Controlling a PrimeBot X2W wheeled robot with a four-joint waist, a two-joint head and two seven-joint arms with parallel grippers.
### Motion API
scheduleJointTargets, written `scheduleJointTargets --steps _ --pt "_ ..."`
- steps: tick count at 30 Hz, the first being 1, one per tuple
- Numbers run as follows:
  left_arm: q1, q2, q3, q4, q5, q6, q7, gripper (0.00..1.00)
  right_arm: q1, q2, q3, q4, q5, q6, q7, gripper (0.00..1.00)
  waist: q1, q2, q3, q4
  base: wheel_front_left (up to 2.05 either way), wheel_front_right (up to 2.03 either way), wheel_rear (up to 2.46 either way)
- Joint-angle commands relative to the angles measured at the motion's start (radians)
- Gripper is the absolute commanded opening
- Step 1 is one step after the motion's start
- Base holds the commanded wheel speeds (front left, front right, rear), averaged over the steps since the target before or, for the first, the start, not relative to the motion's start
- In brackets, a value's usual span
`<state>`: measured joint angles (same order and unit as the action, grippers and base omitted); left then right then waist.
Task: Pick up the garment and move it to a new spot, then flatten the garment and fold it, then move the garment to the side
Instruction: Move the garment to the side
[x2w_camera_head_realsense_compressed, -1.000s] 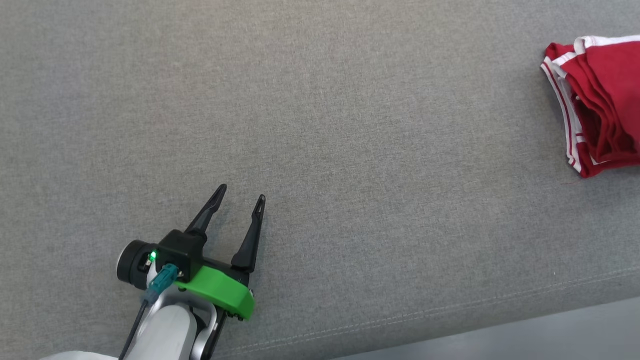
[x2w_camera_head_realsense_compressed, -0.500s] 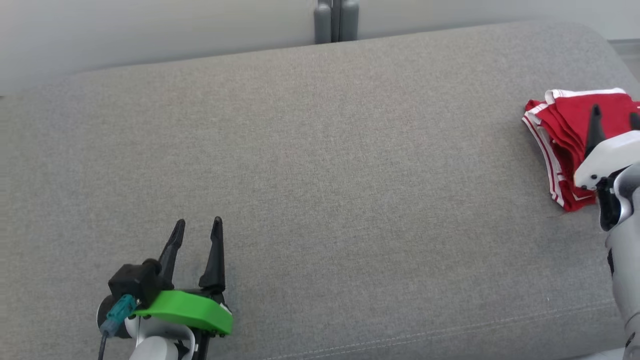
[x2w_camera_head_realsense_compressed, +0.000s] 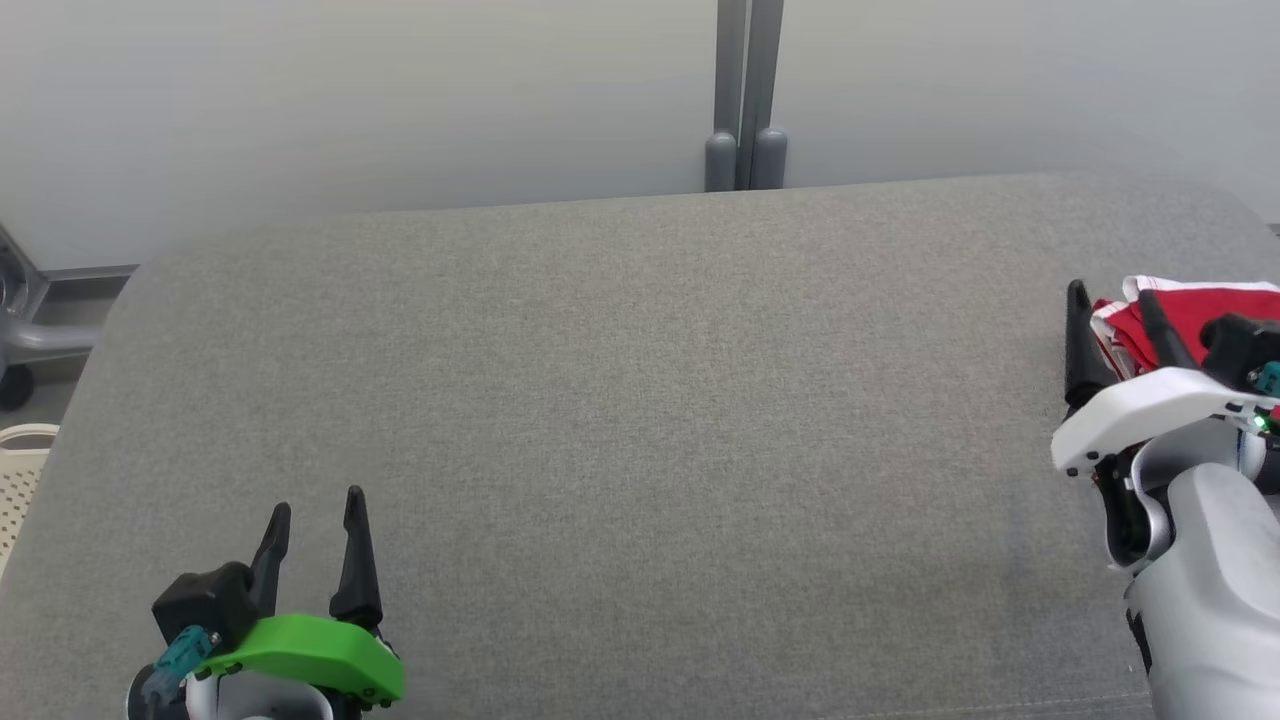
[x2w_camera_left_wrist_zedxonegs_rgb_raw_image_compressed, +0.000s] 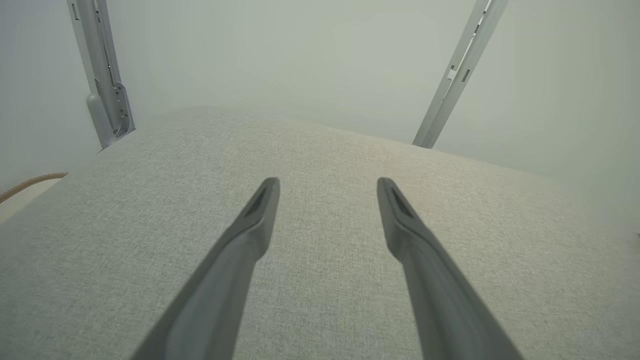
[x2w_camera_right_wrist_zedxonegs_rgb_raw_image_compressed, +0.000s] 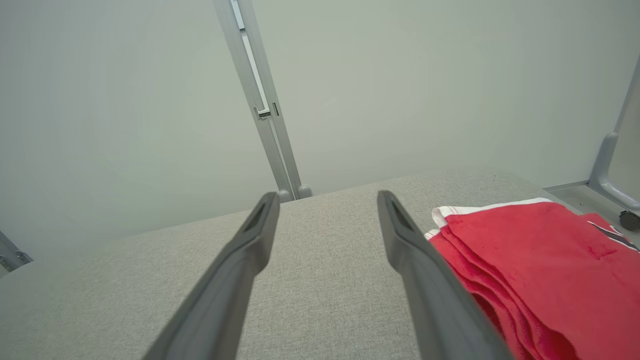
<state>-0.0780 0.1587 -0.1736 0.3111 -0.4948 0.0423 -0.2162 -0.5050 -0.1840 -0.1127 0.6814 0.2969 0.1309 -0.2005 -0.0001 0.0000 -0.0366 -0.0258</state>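
The garment (x2w_camera_head_realsense_compressed: 1185, 312) is red with white trim and lies folded at the right end of the grey cushioned surface (x2w_camera_head_realsense_compressed: 640, 400). In the right wrist view the garment (x2w_camera_right_wrist_zedxonegs_rgb_raw_image_compressed: 540, 270) shows as stacked red layers to the right of the fingers. My right gripper (x2w_camera_head_realsense_compressed: 1112, 305) stands open just left of the garment's near edge, with nothing between its fingers. Near the front left edge my left gripper (x2w_camera_head_realsense_compressed: 314, 510) is open and empty over bare fabric. In the left wrist view its fingers (x2w_camera_left_wrist_zedxonegs_rgb_raw_image_compressed: 250, 235) spread wide above the grey surface.
A grey post (x2w_camera_head_realsense_compressed: 745, 95) stands behind the surface against a pale wall. A perforated cream basket (x2w_camera_head_realsense_compressed: 22, 480) sits off the left edge, beside a grey wheeled frame (x2w_camera_head_realsense_compressed: 25, 340). A wide stretch of bare grey fabric lies between the two grippers.
The head camera has tilted up, so the wall and far edge have come into sight. My right arm has come into view beside the garment. Both grippers stay open.
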Motion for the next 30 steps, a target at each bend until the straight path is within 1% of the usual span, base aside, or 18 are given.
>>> scheduleJointTargets --steps 1,5,8,14,17,20,23,30 --pt "0.02 0.012 0.004 0.001 0.005 0.005 -0.002 1.0 0.043 0.009 0.007 -0.033 0.01 -0.001 -0.001 1.0 0.0001 0.0 -0.029 0.028 0.0 0.0 0.0" --pt "0.045 0.03 0.011 -0.007 0.02 0.016 -0.014 1.0 0.132 0.037 0.025 -0.14 0.005 -0.001 -0.001 1.0 0.0001 0.0 -0.039 0.035 0.0 0.0 0.0" --pt "0.066 0.032 0.018 -0.022 0.031 0.019 -0.033 1.0 0.201 0.064 0.023 -0.224 -0.012 -0.001 -0.01 1.0 0.0001 0.0 -0.044 0.04 0.0 0.0 0.0" --pt "0.113 0.029 0.029 -0.052 0.056 -0.003 -0.049 1.0 0.322 0.111 0.008 -0.353 -0.088 -0.001 -0.028 1.0 0.0001 0.0 -0.046 0.046 0.0 0.0 0.0" --pt "0.126 0.029 0.034 -0.063 0.072 -0.008 -0.05 1.0 0.355 0.119 0.0 -0.381 -0.121 -0.001 -0.034 1.0 0.0001 0.0 -0.047 0.048 0.0 0.0 0.0" --pt "0.145 0.018 0.051 -0.09 0.098 -0.018 -0.049 1.0 0.402 0.128 -0.003 -0.413 -0.179 -0.001 -0.041 1.0 0.0001 0.0 -0.047 0.051 0.0 0.0 0.0" --pt "0.169 0.004 0.068 -0.116 0.118 -0.036 -0.049 1.0 0.447 0.131 -0.016 -0.434 -0.226 -0.001 -0.049 1.0 0.0001 0.0 -0.049 0.053 0.0 0.0 0.0" --pt "0.226 -0.03 0.11 -0.155 0.162 -0.095 -0.049 1.0 0.526 0.133 -0.013 -0.45 -0.225 -0.001 -0.061 1.0 0.0001 0.0 -0.053 0.049 0.0 0.0 0.0"
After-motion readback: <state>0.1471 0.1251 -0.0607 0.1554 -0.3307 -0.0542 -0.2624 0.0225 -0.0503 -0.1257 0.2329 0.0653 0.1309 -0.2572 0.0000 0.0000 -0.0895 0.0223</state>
